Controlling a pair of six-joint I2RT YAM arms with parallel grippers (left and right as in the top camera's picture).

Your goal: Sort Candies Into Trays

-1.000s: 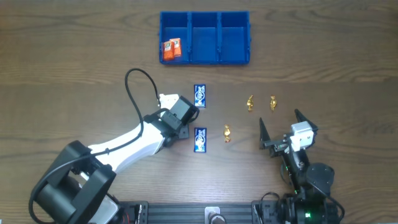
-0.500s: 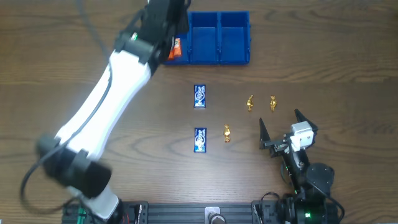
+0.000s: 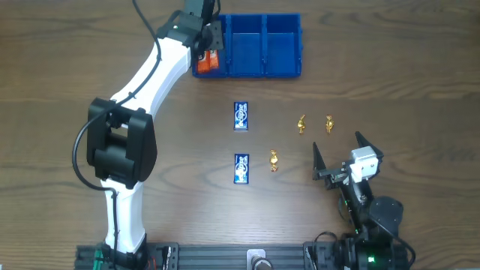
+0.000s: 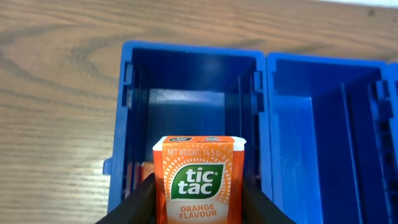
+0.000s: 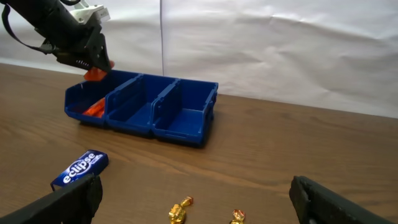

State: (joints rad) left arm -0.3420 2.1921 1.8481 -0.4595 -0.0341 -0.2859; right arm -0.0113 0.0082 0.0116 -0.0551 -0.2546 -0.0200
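My left gripper (image 3: 207, 34) is shut on an orange candy box (image 4: 199, 180), held upright just above the left compartment of the blue tray (image 3: 247, 75). More orange candy (image 3: 209, 62) lies in that compartment; the other two hold nothing. Two blue candy packs (image 3: 241, 116) (image 3: 241, 169) and three gold-wrapped candies (image 3: 301, 124) (image 3: 328, 123) (image 3: 274, 160) lie on the table. My right gripper (image 3: 337, 146) stands open near the table's front right, close to the gold candies. From the right wrist view the left gripper (image 5: 93, 62) hangs over the tray's end (image 5: 87, 99).
The tray sits at the back of the dark wooden table (image 3: 390, 67). A white backdrop (image 5: 280, 50) stands behind the table. The left arm's white link (image 3: 150, 82) stretches from the front left to the tray.
The left arm has swung from the middle of the table, beside the blue packs, up to the tray's left compartment. The right arm has kept still.
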